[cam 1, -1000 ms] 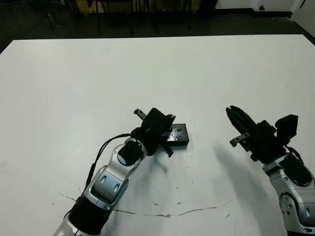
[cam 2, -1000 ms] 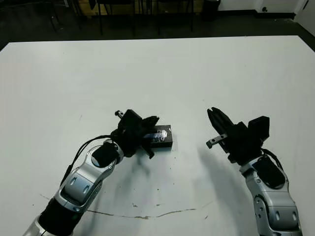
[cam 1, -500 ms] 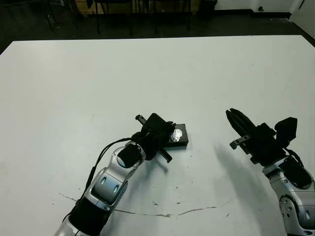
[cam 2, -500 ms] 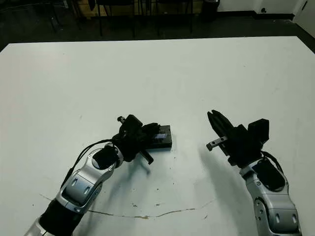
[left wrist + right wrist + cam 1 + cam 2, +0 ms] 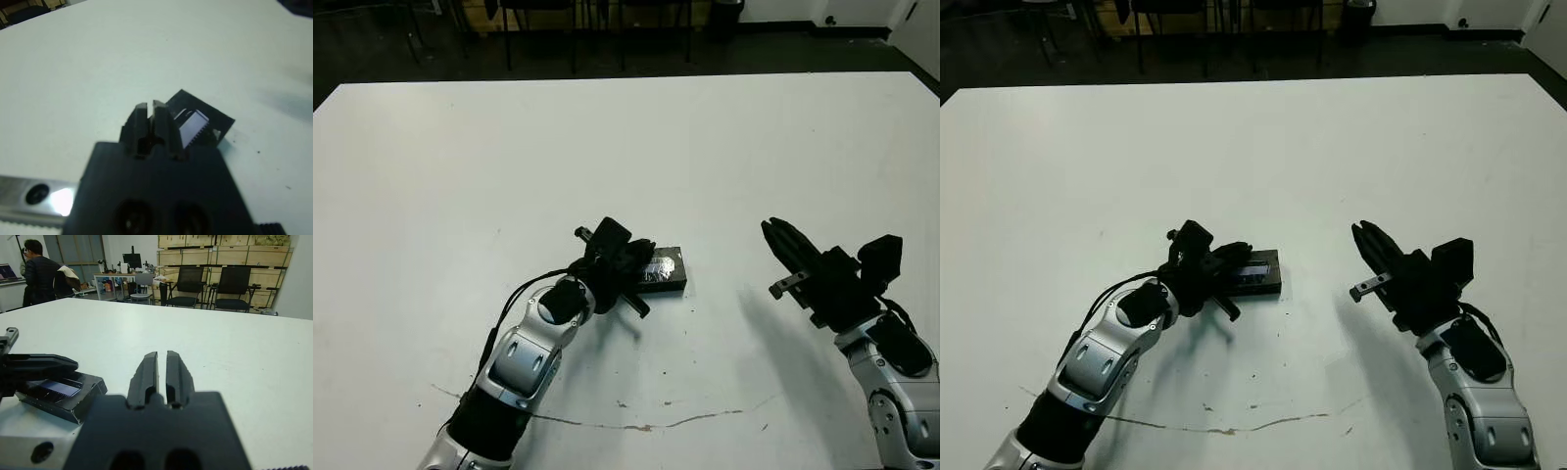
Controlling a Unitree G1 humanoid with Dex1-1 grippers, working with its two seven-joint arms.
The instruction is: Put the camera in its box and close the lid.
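Pressing our left gripper (image 5: 1224, 262) onto the flat black lid (image 5: 1258, 274), we seat it on its box.
Fingers clenched together, it bears down near mid-table; the camera is hidden, presumably inside. Our right gripper (image 5: 1371, 245) waits well apart, likewise clenched and empty.

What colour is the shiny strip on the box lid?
Greyish-white on the black lid, clearest in the left wrist view.
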